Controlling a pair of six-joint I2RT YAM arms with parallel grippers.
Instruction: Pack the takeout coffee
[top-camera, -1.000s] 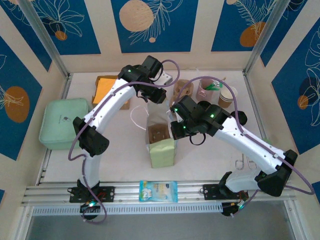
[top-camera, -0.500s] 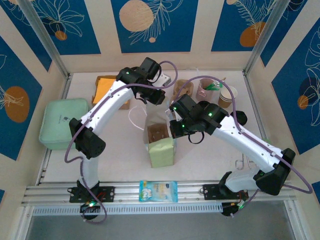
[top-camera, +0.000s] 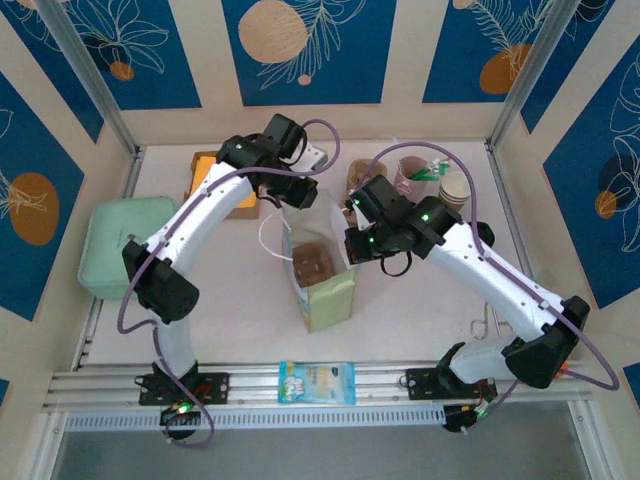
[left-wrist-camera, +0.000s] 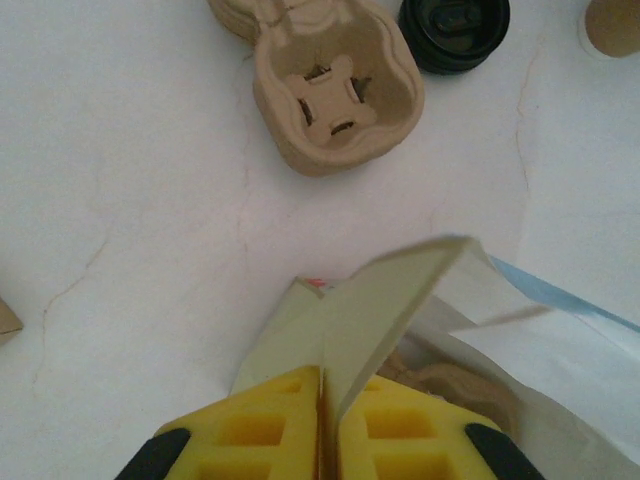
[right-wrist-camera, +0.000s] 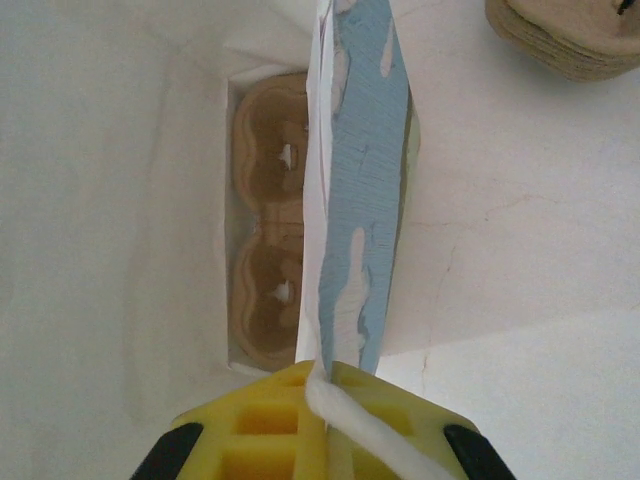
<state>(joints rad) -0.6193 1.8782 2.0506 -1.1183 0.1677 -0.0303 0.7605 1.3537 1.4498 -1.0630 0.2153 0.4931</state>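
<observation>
A pale green paper bag (top-camera: 330, 298) stands open mid-table with a brown cup carrier (right-wrist-camera: 265, 260) lying on its bottom. My left gripper (top-camera: 300, 196) is shut on the bag's far rim; the left wrist view has the yellow pads (left-wrist-camera: 270, 430) pinching that paper edge (left-wrist-camera: 400, 310). My right gripper (top-camera: 352, 246) is shut on the right rim, clamping the blue-printed wall (right-wrist-camera: 365, 180) and a white handle cord. A stack of loose round black lids lies on the table beyond the bag, beside an empty carrier (left-wrist-camera: 335, 95).
A mint green box (top-camera: 125, 245) sits at the left, an orange packet (top-camera: 205, 175) behind it. A pink cup of utensils (top-camera: 415, 175) and paper cups (top-camera: 455, 195) stand at the back right. A blue packet (top-camera: 317, 382) lies at the near edge.
Both arms have shifted slightly, the left one leftward, the right one back. The bag's mouth is spread wider and the bag has turned slightly. Both grips have held.
</observation>
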